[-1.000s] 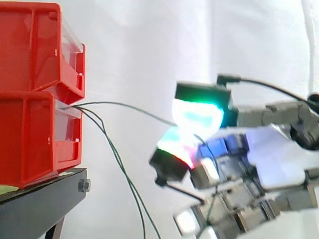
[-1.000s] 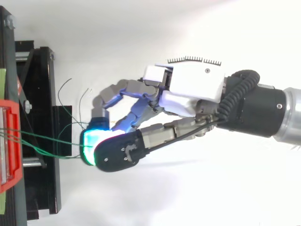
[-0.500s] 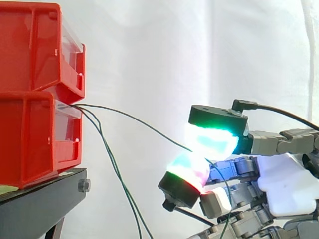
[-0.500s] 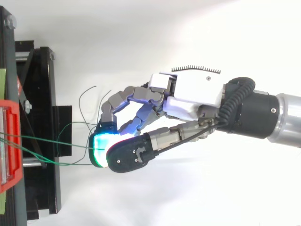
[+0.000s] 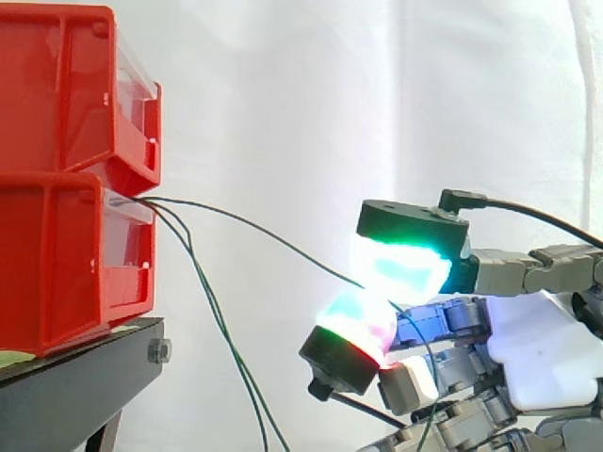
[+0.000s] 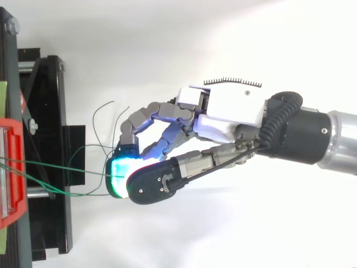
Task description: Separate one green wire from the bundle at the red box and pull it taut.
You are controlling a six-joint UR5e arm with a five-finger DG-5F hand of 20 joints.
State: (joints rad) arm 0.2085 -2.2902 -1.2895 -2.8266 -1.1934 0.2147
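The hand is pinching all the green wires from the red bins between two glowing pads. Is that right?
Not all of them. The side view shows the hand pinching one green wire between two pads. The other wires hang loose from the red bins and drop past the stand.

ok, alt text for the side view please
The hand, at right, pinches one green wire between glowing fingertips; the wire runs in a nearly straight line up-left to the lower of two stacked red bins on a black stand. From the same bin, other green wires hang down before a white curtain.
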